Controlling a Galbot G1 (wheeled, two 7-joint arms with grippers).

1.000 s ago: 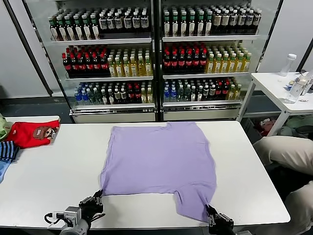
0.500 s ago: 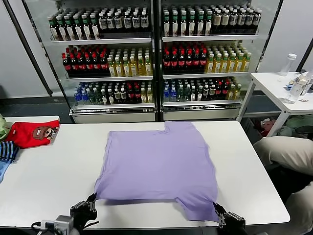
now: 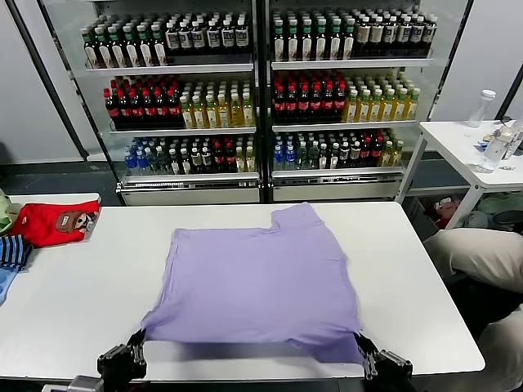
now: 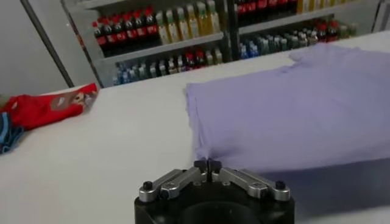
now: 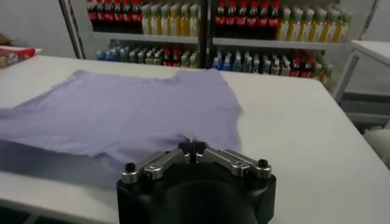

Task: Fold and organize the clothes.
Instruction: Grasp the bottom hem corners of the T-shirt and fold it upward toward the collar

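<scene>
lavender tee stretched by its near hem, both grippers pinched on the cloth

down at the near edge of the white table (image 3: 73,302), left gripper (image 3: 133,349) clamped on the near left corner of the lavender t-shirt (image 3: 261,273), jaws pressed together on a fold of fabric, plain in the left wrist view (image 4: 208,165). same story on the other side: right gripper (image 3: 365,353) pinched tight on the near right corner, fingers together around the hem in the right wrist view (image 5: 192,147).

shirt itself lying across the middle of the table, far part flat, near hem lifted a little off the surface between the two grips, casting a shadow underneath. plain side up, no print on show.

looks thin, light and floppy: sure to sag wherever unsupported, drape rather than hold a shape, and crease where bent. not fragile, not slippery on a matte top, though likely to drag and bunch if pulled fast. corners of the hem seem the right holds, kept level so the fold lands square.

red garment (image 3: 55,222) with a brown cartoon face off at the far left, blue striped garment (image 3: 11,253) just beside it, both well apart from the shirt.

drinks cooler (image 3: 261,98) behind, rows of bottles, labels too small to read. no legible writing anywhere.
</scene>
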